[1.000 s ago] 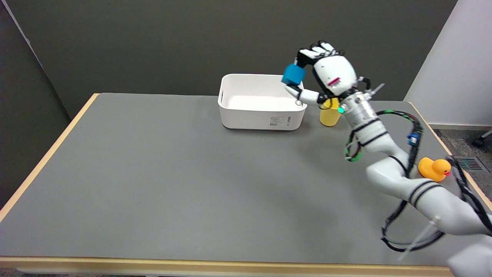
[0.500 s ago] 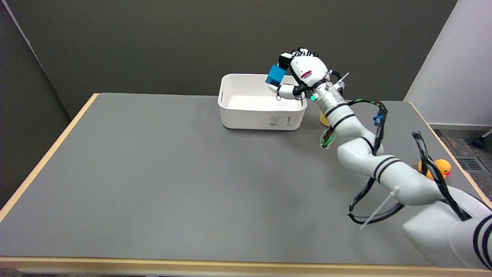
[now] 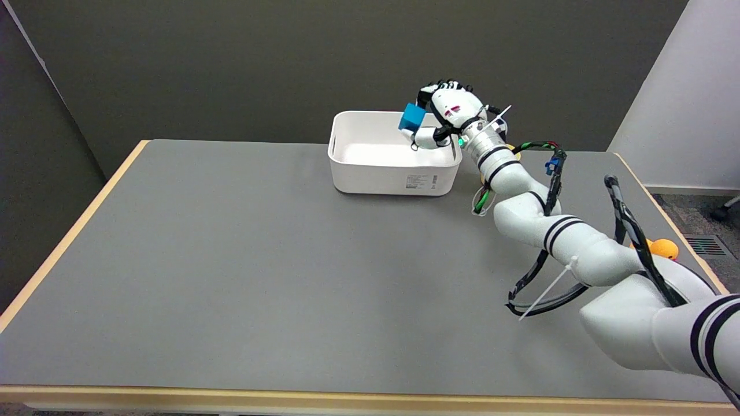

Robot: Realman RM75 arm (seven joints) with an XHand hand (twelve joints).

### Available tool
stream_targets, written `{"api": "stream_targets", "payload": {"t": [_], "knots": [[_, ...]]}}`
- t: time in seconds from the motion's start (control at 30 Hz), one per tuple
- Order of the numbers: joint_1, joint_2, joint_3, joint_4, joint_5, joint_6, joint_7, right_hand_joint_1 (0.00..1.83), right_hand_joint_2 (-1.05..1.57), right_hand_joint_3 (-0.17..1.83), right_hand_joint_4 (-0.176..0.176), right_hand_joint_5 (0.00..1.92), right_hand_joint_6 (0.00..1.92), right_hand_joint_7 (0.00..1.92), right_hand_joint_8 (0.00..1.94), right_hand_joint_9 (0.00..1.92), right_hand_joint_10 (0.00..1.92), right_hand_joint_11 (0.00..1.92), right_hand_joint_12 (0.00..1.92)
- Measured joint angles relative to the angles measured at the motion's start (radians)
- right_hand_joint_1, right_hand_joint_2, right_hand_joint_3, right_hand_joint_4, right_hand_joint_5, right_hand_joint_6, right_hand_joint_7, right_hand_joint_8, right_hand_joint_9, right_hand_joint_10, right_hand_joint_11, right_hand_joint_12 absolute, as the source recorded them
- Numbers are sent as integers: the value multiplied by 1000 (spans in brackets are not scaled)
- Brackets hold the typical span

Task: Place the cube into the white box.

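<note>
A blue cube (image 3: 411, 117) hangs in the air over the right part of the white box (image 3: 370, 176), above its open top. My right hand (image 3: 444, 111) holds the cube between thumb and fingers, with the thumb under it and the fingers behind it. The white box stands at the far side of the grey table, and its inside looks bare. The arm stretches in from the lower right across the table.
A yellow cup (image 3: 514, 153) stands just right of the box, almost wholly hidden behind my wrist. An orange rubber duck (image 3: 662, 248) sits near the table's right edge, partly behind the arm and cables.
My right hand has carried the cube left and a little down, from beside the box's right rim to over its inside. The arm has stretched further out, covering the cup and part of the duck.
</note>
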Motion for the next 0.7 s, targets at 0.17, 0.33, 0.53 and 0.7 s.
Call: {"api": "stream_targets", "payload": {"t": [0.17,0.33,0.53,0.7], "knots": [[13,-8,-4,-18,37,-17,5,445,535,845,27,3,88,-1,-1,-1,-1,-1,536],[4,-6,-5,3,90,-43,11,433,577,722,73,17,247,-1,-1,-1,-1,-1,759],[-33,10,-6,71,134,-54,18,379,591,808,55,64,294,-1,1,-1,88,-1,609],[-99,35,-2,172,159,0,21,400,652,807,27,205,383,136,254,-1,551,-1,842]]}}
